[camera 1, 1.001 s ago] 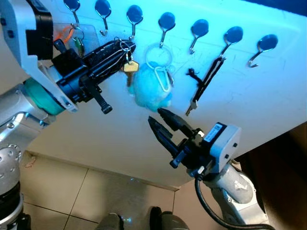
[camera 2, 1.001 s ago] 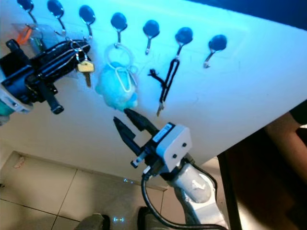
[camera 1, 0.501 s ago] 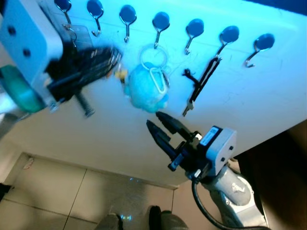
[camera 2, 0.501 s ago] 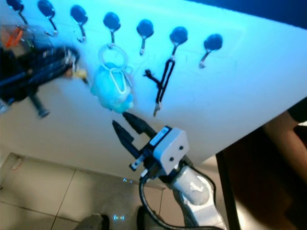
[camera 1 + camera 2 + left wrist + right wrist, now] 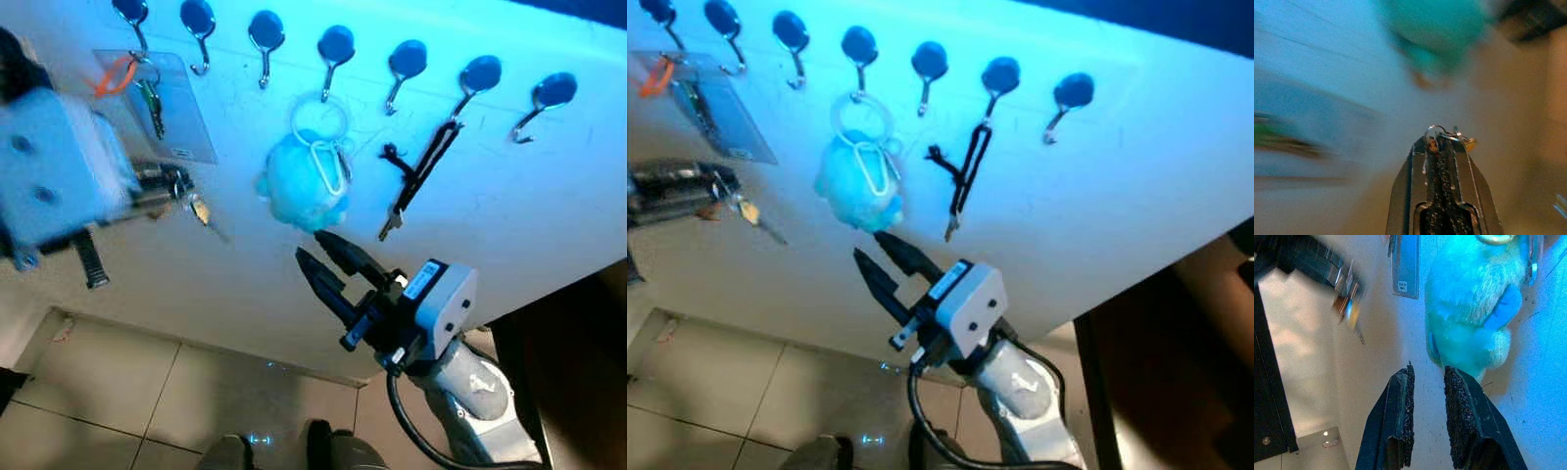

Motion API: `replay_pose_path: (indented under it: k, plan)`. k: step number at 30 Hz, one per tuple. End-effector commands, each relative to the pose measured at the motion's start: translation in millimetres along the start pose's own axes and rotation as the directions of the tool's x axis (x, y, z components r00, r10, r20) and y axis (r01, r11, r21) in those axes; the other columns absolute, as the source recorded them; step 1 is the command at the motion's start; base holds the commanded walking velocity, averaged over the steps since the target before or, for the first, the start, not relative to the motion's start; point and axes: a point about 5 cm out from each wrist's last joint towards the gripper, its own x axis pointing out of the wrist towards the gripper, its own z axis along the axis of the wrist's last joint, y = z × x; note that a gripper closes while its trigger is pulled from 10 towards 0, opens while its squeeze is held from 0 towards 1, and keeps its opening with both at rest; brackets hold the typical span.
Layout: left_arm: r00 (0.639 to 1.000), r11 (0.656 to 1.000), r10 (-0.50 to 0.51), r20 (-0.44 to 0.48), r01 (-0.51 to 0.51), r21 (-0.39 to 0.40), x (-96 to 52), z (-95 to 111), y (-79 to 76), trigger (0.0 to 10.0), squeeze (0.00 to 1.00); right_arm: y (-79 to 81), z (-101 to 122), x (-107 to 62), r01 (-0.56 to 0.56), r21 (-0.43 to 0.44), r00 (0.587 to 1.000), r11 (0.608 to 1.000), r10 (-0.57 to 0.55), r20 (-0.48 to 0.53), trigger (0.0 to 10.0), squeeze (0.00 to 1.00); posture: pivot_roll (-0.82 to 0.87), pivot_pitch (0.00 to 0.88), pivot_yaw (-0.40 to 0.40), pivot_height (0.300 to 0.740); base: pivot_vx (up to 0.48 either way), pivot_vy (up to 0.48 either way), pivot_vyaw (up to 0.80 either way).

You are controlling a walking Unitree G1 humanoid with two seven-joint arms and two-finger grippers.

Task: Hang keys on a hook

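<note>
I face a white wall (image 5: 549,186) with a row of hooks (image 5: 335,49) above a tiled floor (image 5: 108,411). The keys (image 5: 196,208) dangle below the hooks, pinched in my left gripper (image 5: 1442,147), fingers closed on the ring; that arm is blurred, extended toward the wall. My right gripper (image 5: 328,259) points up just under a blue plush (image 5: 304,186), fingers slightly parted, holding nothing.

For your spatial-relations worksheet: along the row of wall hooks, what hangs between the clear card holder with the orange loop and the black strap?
In the left eye view, a blue plush toy hangs on a white ring between the clear card holder and the black strap. Two bare hooks separate holder and toy.
</note>
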Motion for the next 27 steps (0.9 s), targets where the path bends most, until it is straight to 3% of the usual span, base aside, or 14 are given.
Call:
replay_pose_path:
  k: [1, 3, 5, 12, 17, 19, 21, 22, 24, 25, 27]
  plan:
    - [0.999, 0.998, -0.039, -0.017, 0.040, 0.039, 2.4, 2.6, -7.9, 10.0, 0.00, 1.5, -3.2, -3.2, -0.003, -0.002, 1.000, 1.000, 0.003, -0.013, 10.0, 0.00, 0.11, 0.152, 0.013, 0.740, 0.000, 0.000, 0.00]
    - [0.976, 0.980, -0.198, -0.087, 0.197, -0.020, 10.4, -14.2, -44.0, 10.0, 0.00, 2.7, -4.0, -3.8, -0.007, 0.003, 1.000, 1.000, 0.007, -0.017, 10.0, 0.00, 0.11, 0.149, 0.011, 0.740, 0.000, 0.000, 0.00]
    - [0.958, 0.964, -0.266, -0.105, 0.262, -0.051, 10.9, -19.6, -59.3, 10.0, 0.00, 3.2, -4.3, -4.0, -0.008, 0.005, 1.000, 1.000, 0.008, -0.018, 10.0, 0.00, 0.11, 0.149, 0.011, 0.740, 0.000, 0.000, 0.00]
    - [0.938, 0.951, -0.306, -0.164, 0.309, -0.011, 6.5, -27.5, -61.5, 10.0, 0.00, 3.4, -5.9, -3.9, -0.014, 0.005, 1.000, 1.000, 0.014, -0.021, 10.0, 0.00, 0.11, 0.141, 0.012, 0.740, 0.000, 0.000, 0.00]
    - [0.890, 0.929, -0.361, -0.280, 0.369, -0.026, 2.3, -50.6, -76.4, 10.0, 0.00, 4.4, -6.6, -3.8, -0.013, 0.007, 1.000, 1.000, 0.013, -0.022, 10.0, 0.00, 0.12, 0.142, 0.012, 0.740, 0.000, 0.000, 0.00]
    - [0.903, 0.942, -0.336, -0.267, 0.327, -0.081, 2.0, -53.7, -77.4, 10.0, 0.00, 4.7, -6.8, -4.1, -0.012, 0.008, 1.000, 1.000, 0.012, -0.023, 10.0, 0.00, 0.11, 0.144, 0.011, 0.740, 0.000, 0.000, 0.00]
    - [0.901, 0.939, -0.343, -0.266, 0.336, -0.072, 1.0, -53.1, -79.1, 10.0, 0.00, 4.7, -6.9, -4.1, -0.012, 0.009, 1.000, 1.000, 0.012, -0.024, 10.0, 0.00, 0.12, 0.144, 0.010, 0.740, 0.000, 0.000, 0.00]
    - [0.924, 0.949, -0.316, -0.216, 0.304, -0.088, 3.2, -47.7, -77.5, 10.0, 0.00, 4.7, -7.0, -4.2, -0.012, 0.009, 1.000, 1.000, 0.013, -0.024, 10.0, 0.00, 0.12, 0.146, 0.011, 0.740, 0.000, 0.000, 0.00]
    - [0.937, 0.953, -0.300, -0.182, 0.286, -0.097, 4.4, -44.0, -76.8, 10.0, 0.00, 4.8, -7.0, -4.2, -0.013, 0.009, 1.000, 1.000, 0.013, -0.024, 10.0, 0.00, 0.12, 0.146, 0.011, 0.740, 0.000, 0.000, 0.00]
    - [0.960, 0.967, -0.248, -0.127, 0.237, -0.095, 7.4, -36.2, -68.9, 10.0, 0.00, 4.7, -7.5, -4.1, -0.015, 0.010, 1.000, 1.000, 0.015, -0.025, 10.0, 0.00, 0.12, 0.147, 0.011, 0.740, 0.000, 0.000, 0.00]
    - [0.960, 0.967, -0.248, -0.127, 0.237, -0.095, 7.4, -36.2, -68.9, 10.0, 0.00, 4.7, -7.5, -4.1, -0.015, 0.010, 1.000, 1.000, 0.015, -0.025, 10.0, 0.00, 0.12, 0.147, 0.011, 0.740, 0.000, 0.000, 0.00]
